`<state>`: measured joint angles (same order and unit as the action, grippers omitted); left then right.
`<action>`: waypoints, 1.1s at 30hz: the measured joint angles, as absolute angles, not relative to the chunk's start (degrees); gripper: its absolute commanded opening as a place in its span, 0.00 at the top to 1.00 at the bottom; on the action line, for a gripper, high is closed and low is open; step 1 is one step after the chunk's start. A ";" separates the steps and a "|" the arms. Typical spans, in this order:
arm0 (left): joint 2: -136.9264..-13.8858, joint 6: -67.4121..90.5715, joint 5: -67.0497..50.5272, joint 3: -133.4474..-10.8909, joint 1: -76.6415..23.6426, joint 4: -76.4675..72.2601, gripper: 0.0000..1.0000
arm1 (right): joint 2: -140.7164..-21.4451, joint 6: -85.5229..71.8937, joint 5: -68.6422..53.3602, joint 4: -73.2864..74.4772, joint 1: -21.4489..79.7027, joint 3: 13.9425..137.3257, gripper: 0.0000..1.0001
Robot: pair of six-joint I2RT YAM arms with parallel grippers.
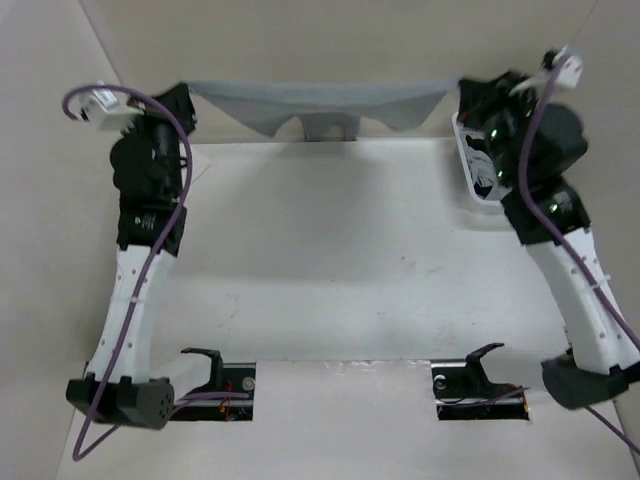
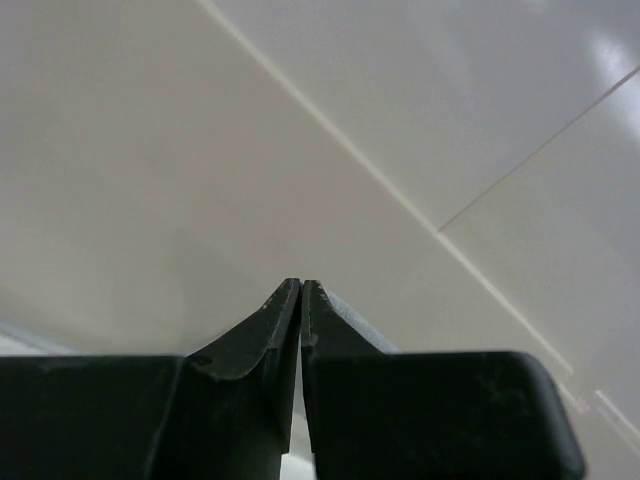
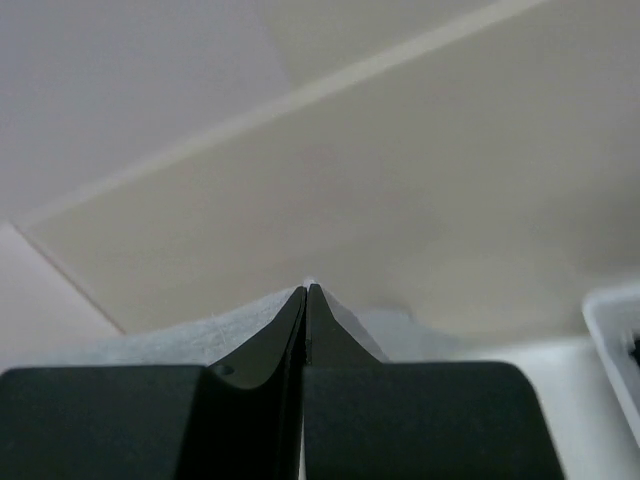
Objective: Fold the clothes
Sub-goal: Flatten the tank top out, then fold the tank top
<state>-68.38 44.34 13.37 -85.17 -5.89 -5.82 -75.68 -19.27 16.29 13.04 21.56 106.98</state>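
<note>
Grey knit clothes hang in the air along the far edge of the white surface, stretched into a sagging band between the two arms. The left pincer is clenched on the cloth's left end above the far left corner. In its wrist view the jaws are pressed together, with a thin sliver of grey fabric beside the tip. The right pincer is clenched on the right end above the far right corner, with grey fabric bunched around its closed tips. A white tray sits by the far right edge, just beside the right arm.
</note>
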 measured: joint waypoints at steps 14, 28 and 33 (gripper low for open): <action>-19.99 47.37 22.09 -36.73 -16.93 17.54 0.97 | -29.04 -36.07 32.86 25.67 60.77 42.70 1.00; -8.21 58.11 21.67 -28.97 -18.90 42.11 0.97 | -30.52 -57.87 35.31 45.25 75.77 37.76 1.00; -27.51 58.26 22.04 -27.79 -18.31 26.83 0.97 | -40.47 -48.75 30.41 33.95 57.10 37.78 1.00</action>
<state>-27.51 58.26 22.04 -27.79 -18.31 26.83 -40.47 -48.75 30.41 33.95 57.10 37.78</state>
